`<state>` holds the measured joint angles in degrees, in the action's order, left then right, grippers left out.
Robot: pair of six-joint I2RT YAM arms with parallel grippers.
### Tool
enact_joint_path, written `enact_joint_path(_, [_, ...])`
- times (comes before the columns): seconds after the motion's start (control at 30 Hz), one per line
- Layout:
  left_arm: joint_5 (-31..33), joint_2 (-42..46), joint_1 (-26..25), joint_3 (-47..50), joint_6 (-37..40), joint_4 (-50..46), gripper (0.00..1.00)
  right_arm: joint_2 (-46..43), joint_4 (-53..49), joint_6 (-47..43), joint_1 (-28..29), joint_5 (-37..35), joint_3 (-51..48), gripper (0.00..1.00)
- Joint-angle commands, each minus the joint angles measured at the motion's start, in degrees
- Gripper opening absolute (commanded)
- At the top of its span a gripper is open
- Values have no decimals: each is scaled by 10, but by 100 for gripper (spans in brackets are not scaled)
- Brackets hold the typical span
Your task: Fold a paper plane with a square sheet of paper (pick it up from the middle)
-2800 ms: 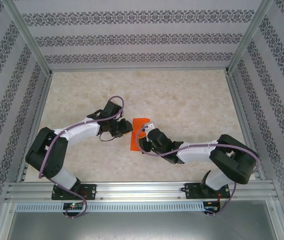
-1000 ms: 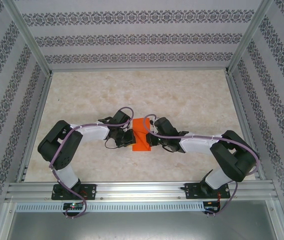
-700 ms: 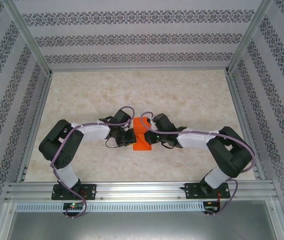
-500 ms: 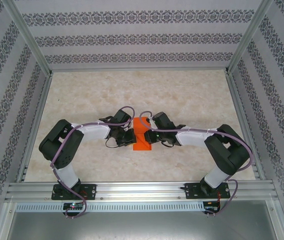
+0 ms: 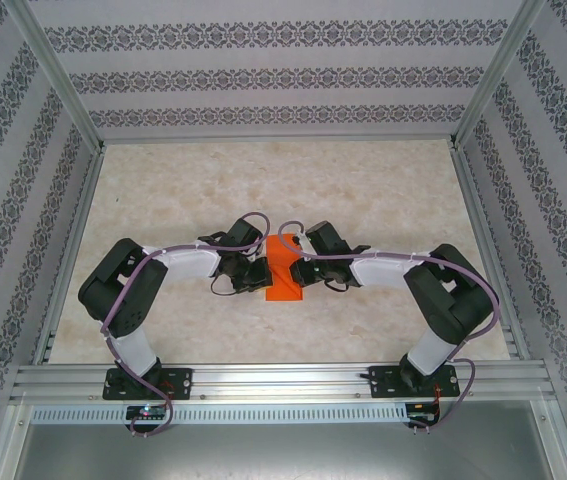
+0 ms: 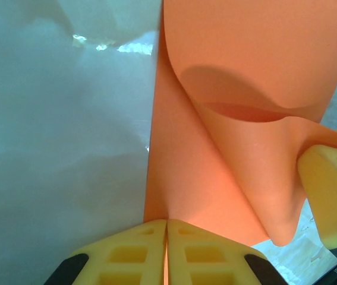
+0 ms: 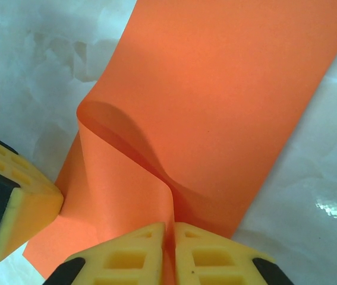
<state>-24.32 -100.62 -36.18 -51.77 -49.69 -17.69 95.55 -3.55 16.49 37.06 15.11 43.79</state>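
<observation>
Left hand (image 6: 167, 237) pinched shut on folded orange paper (image 6: 245, 59), right hand (image 7: 169, 237) pinching it too

**Closing in from both sides**

Against the earliest picture, the right gripper (image 5: 301, 268) sits higher and further inward, at the right edge of the square sheet of paper (image 5: 284, 272), and its elbow is tucked towards the middle. The left gripper (image 5: 265, 272) sits lower and closer. The sheet looks buckled between them.

Marbled table (image 5: 383, 200); folded orange paper (image 5: 283, 286) at centre.
</observation>
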Motion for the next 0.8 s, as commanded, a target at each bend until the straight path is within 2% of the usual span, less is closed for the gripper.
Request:
enact_joint_path(0.0, [28, -18, -8, -1, 14, -28, 10, 12, -4, -22, -6, 9, 18, 12])
enact_joint_path(0.47, [34, -19, -8, -11, 21, -42, 10, 36, -9, -37, -12, 27, 37, 13])
enact_joint_path(0.77, [36, -18, -8, -15, 21, -46, 10, 32, -13, -36, -14, 10, 28, 13])
